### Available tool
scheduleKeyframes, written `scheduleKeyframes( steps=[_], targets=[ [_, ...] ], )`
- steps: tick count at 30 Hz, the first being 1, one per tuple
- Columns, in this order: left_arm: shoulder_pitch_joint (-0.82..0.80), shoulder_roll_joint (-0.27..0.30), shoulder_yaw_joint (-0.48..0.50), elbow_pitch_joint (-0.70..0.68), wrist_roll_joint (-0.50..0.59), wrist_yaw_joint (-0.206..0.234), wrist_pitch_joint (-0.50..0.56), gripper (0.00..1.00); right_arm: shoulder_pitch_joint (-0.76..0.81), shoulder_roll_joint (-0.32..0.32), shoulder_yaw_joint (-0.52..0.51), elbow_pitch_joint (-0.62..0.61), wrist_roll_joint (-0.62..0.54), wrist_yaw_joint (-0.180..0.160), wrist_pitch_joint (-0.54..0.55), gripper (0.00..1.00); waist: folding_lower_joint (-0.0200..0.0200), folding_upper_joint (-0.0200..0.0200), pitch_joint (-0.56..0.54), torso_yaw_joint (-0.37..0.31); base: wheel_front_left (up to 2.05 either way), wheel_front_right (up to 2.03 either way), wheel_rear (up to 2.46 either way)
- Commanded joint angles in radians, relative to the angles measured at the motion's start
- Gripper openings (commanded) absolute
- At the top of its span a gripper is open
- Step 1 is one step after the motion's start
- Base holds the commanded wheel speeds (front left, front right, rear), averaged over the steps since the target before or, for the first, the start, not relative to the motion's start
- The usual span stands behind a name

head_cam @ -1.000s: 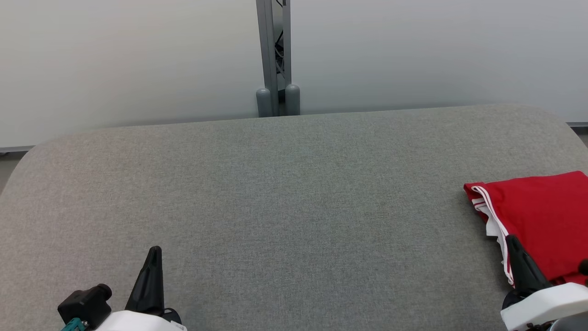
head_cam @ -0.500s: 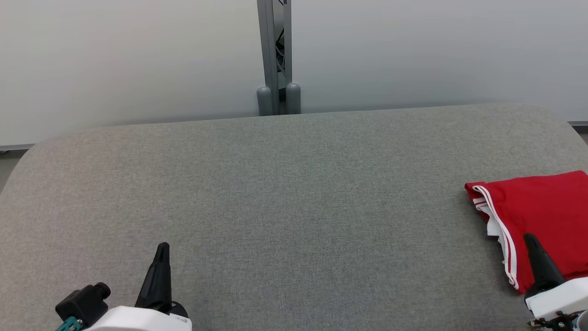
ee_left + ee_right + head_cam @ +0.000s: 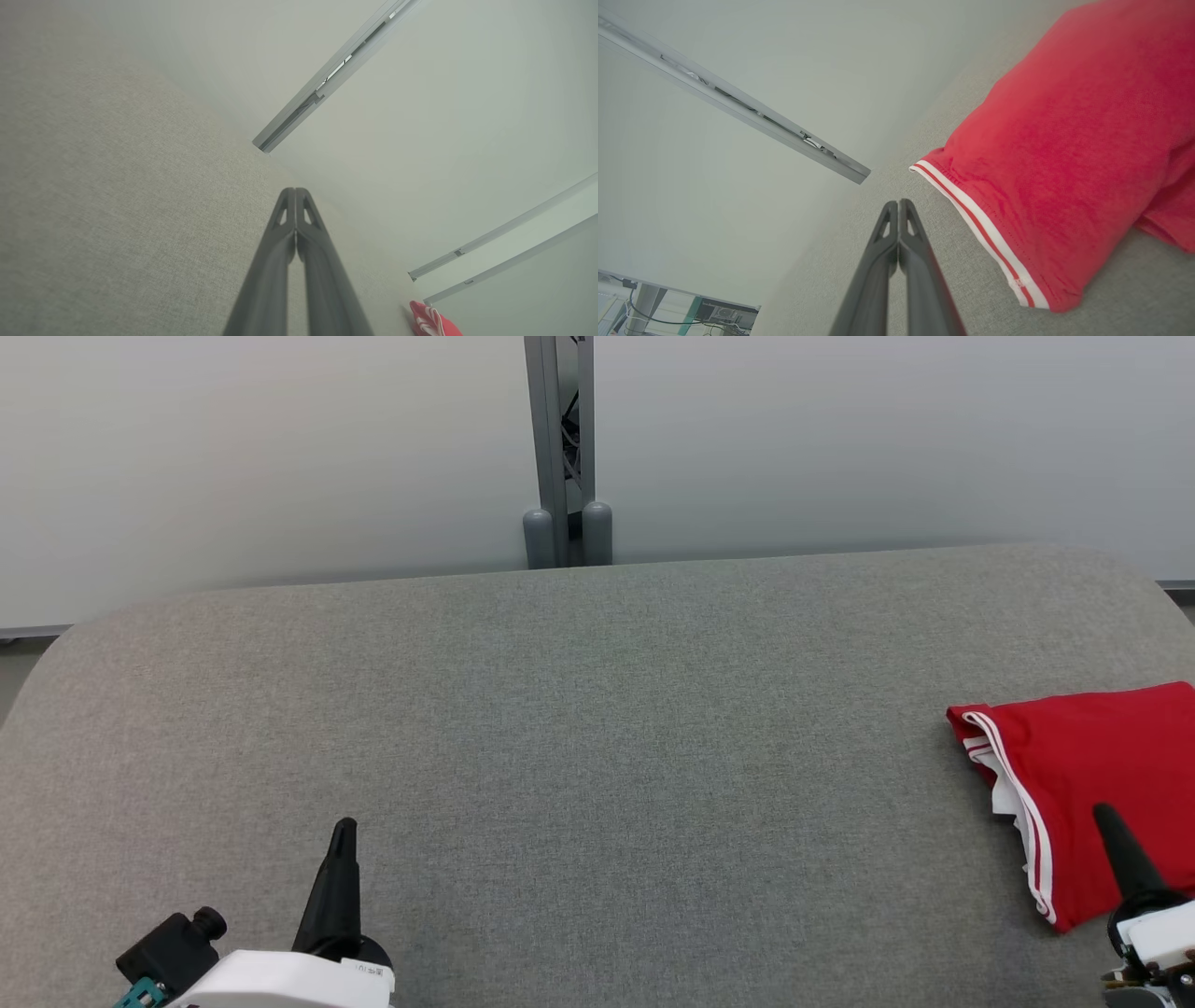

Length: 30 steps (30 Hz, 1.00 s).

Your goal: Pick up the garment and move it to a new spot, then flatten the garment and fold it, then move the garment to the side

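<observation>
Head view, left: left gripper (image 3: 344,829), fingers pressed together, empty, well above the grey padded table (image 3: 597,709); tip sits slightly further up and right than a second ago
Head view, centre: grey post (image 3: 560,448) behind the table's far edge; unchanged
Head view, right: red garment (image 3: 1092,747) with a white-striped hem, folded, lying at the table's right side; unmoved
Right gripper (image 3: 1109,814): closed on nothing; has slid rightward across the garment toward the frame's corner
Right wrist view: fingertips point just beside the striped hem; contact cannot be told
Reading: both arms seem to be withdrawing; fold and side placement look finished
</observation>
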Motion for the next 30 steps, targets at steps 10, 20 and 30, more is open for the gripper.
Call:
scheduleKeyframes(
  steps=[10,20,30],
  targets=[
    [-0.036,-0.017,0.008,-0.001,-0.111,-0.038,-0.006,0.0,-0.046,-0.017,-0.059,0.021,0.126,0.0,0.062,0.0,0.0,0.0,0.003,0.001,0.0,0.0,0.0],
    [-0.042,-0.038,0.009,0.006,-0.198,-0.066,-0.008,0.0,-0.066,-0.021,-0.104,0.046,0.224,0.0,0.114,0.0,0.0,0.0,0.005,0.003,0.0,0.0,0.0],
    [-0.049,-0.053,0.009,0.011,-0.271,-0.089,-0.01,0.0,-0.082,-0.024,-0.141,0.068,0.306,0.0,0.156,0.0,0.0,0.0,0.008,0.004,0.0,0.0,0.0]
  ],
)
